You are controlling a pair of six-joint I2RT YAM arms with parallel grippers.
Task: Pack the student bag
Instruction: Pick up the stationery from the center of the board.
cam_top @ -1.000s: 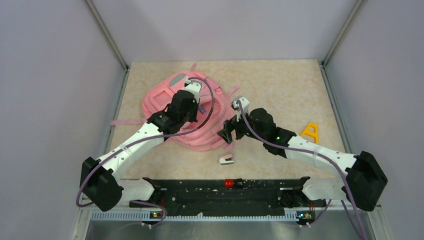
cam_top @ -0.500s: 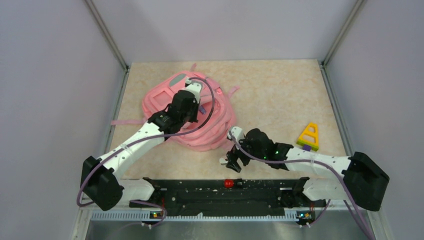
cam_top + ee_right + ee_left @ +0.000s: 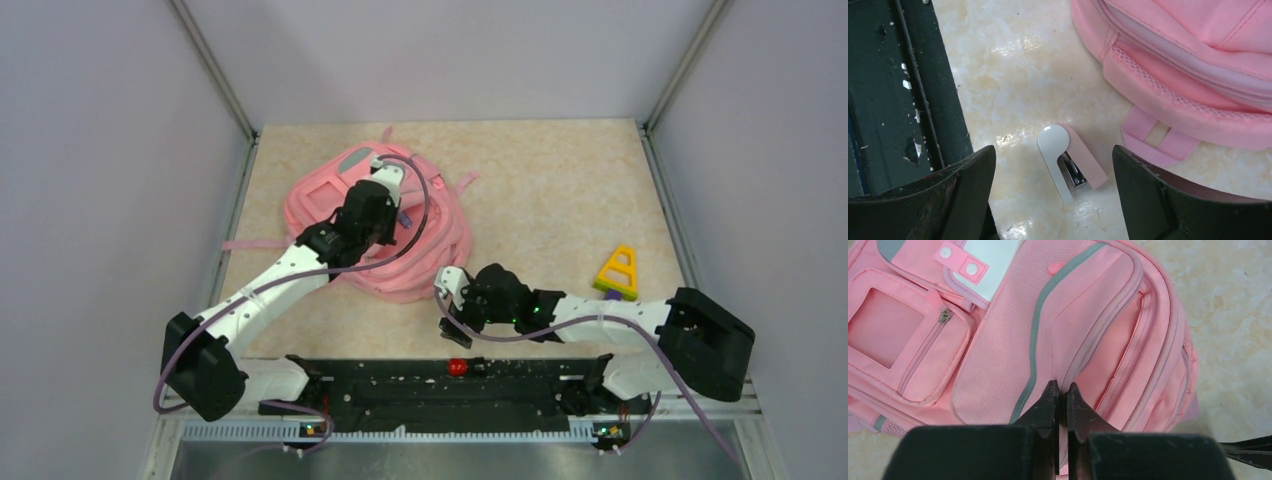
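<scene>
Student bag (image 3: 318,200): pink, lay flat on the beige counter (image 3: 560,180) with its front pockets up. The left arm (image 3: 270,280) covered its middle from above, and both wrist views cut it off at the frame edges.
Left jaws: nearly closed to a thin slit over the bag's front (image 3: 998,355), nipping a raised fold where the grey trim and a zip seam met. How much fabric sat between the fingers (image 3: 1048,405) was hidden.
Right jaws: spread wide, low over the counter just off the bag's near edge. The right arm (image 3: 600,318) reached in from the side away from the bag.
Stapler (image 3: 1070,162): small, pink and white, lay on the counter between the open fingers (image 3: 968,185), touching neither. It was just beside the bag's edge (image 3: 1198,75) and apart from its webbing loop (image 3: 1158,137). From above the wrist hid it.
Yellow piece (image 3: 620,268): triangular with a purple base, well apart from the bag on the right arm's side. It was too small to tell what it was.
Dark rail (image 3: 898,100): scuffed, on the side of the stapler away from the bag and cut off by the frame.
</scene>
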